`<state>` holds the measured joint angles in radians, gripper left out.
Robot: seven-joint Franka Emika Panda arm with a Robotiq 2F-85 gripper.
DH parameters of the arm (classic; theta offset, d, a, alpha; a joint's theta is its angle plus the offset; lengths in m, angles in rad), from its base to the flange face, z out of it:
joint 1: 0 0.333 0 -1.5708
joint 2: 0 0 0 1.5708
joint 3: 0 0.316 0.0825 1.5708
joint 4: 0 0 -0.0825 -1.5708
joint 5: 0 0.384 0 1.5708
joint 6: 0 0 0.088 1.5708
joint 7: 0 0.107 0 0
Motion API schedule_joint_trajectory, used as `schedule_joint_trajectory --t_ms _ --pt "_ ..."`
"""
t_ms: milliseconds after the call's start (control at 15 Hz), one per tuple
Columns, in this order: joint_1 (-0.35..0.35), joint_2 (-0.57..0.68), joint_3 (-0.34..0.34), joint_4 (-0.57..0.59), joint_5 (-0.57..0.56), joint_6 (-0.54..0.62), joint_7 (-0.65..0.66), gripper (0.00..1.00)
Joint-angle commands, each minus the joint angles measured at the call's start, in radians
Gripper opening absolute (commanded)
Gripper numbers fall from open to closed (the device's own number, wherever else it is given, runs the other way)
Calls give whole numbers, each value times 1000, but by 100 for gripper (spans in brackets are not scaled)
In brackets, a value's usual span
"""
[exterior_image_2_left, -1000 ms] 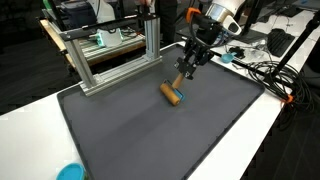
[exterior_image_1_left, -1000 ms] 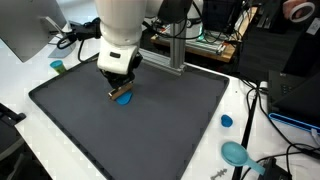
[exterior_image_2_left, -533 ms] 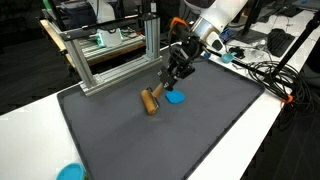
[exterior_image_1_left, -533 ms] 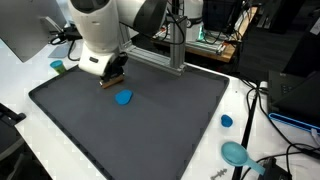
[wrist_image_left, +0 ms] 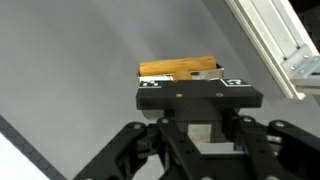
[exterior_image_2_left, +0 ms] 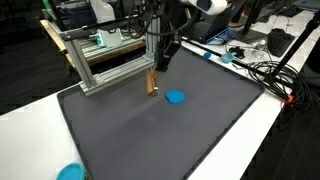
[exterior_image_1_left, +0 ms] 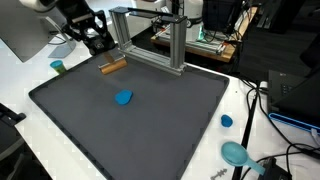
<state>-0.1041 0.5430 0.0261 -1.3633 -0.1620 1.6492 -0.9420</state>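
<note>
Wooden roller (wrist_image_left: 178, 69): pale wood, smooth, slight sheen. Mat (exterior_image_1_left: 150, 135): dark grey, matt, looks finely textured. Blue disc (exterior_image_1_left: 124, 97): soft modelling dough. Frame (exterior_image_1_left: 178, 45): bare aluminium, satin. Desk (exterior_image_1_left: 18, 92): white, smooth.

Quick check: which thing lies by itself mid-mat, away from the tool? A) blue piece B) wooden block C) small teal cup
A: the blue piece lies alone on the dark mat, apart from the tool, while the wooden block is right at the tool's tips by the aluminium frame.
</note>
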Motion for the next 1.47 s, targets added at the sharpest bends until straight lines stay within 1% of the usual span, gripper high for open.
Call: schedule_joint_trajectory --t_ms 0,133,333,400,600,733,867,933,1000,1067,1200,1267,1333,1400 --pt "-6 -181 31 -90 172 -94 107 22" --pt "12 -271 37 -153 258 -79 215 22" --pt "61 -437 39 -307 297 19 406 22" --pt "78 -488 40 -350 292 44 468 22" --pt "133 -642 48 -493 227 110 666 22" --pt "157 -741 60 -593 178 111 803 22" --pt "165 -833 73 -698 133 117 921 22" --pt "164 -867 78 -747 122 123 978 22" --pt "167 -892 81 -782 164 145 1039 22" --pt "171 -795 71 -663 150 83 950 47" --pt "171 -849 78 -739 152 111 1008 47" --pt "165 -840 84 -746 152 135 1054 22" --pt "153 -831 95 -749 120 146 1109 22" --pt "147 -823 91 -756 111 164 1133 22"
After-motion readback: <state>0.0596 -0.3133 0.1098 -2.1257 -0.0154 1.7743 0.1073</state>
